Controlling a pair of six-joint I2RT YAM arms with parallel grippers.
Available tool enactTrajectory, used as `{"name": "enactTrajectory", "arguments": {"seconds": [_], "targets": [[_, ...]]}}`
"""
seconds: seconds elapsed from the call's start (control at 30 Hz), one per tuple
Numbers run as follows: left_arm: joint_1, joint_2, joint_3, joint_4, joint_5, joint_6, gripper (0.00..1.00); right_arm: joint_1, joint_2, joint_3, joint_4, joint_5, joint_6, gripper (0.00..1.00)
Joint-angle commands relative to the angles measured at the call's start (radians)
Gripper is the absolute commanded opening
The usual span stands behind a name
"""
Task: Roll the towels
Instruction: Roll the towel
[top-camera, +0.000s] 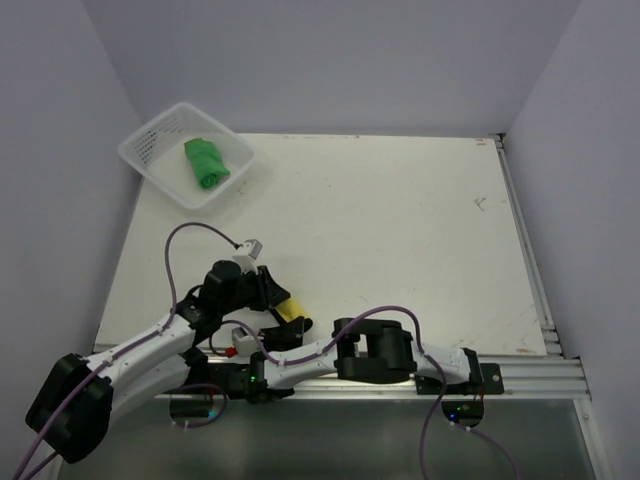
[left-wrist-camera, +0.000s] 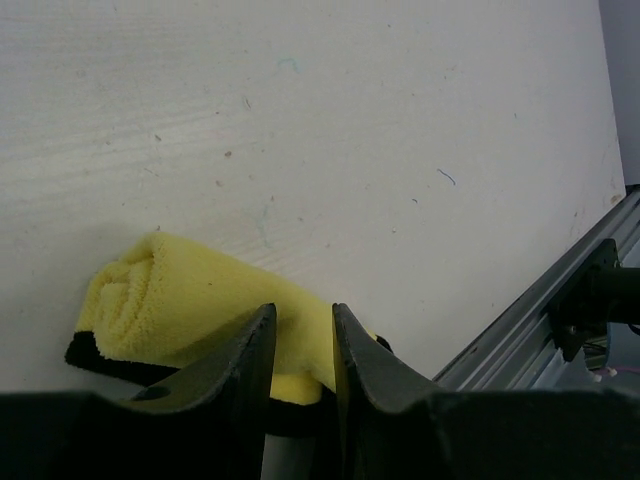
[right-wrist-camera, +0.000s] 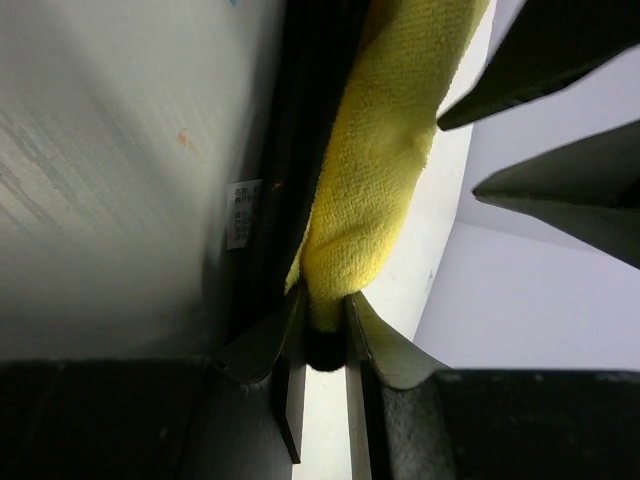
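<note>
Rolled yellow towel (left-wrist-camera: 180, 290) under left pincer (left-wrist-camera: 303, 312), right pincer (right-wrist-camera: 322, 302) clamping one end

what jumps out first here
The yellow towel at the near edge of the table, pinched in the jaws of the right gripper. Then the green towel, already rolled, in the white basket at the far left corner.
</note>
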Motion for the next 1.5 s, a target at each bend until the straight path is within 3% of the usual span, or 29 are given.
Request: {"name": "enactTrajectory", "arguments": {"seconds": [0.0, 0.2, 0.53, 1.0, 1.27, 1.47], "targets": [[0.005, -0.068, 0.035, -0.046, 0.006, -0.004, 0.33, 0.007, 0.072, 0.009, 0.083, -0.238, 0.04, 0.0], [0.007, -0.1, 0.132, -0.174, -0.049, 0.047, 0.33, 0.007, 0.079, 0.012, 0.08, -0.238, 0.043, 0.0], [0.004, 0.053, 0.063, 0.032, 0.153, 0.084, 0.33, 0.007, 0.091, 0.023, 0.075, -0.252, 0.034, 0.0], [0.004, 0.142, 0.036, -0.023, 0.074, 0.069, 0.33, 0.007, 0.007, -0.044, 0.126, -0.246, 0.043, 0.0], [0.004, 0.202, 0.031, -0.046, 0.04, 0.033, 0.32, 0.007, -0.141, -0.159, 0.236, -0.24, 0.095, 0.08], [0.004, 0.202, 0.022, -0.049, 0.029, 0.012, 0.32, 0.007, -0.257, -0.219, 0.308, -0.247, 0.115, 0.2]]}}
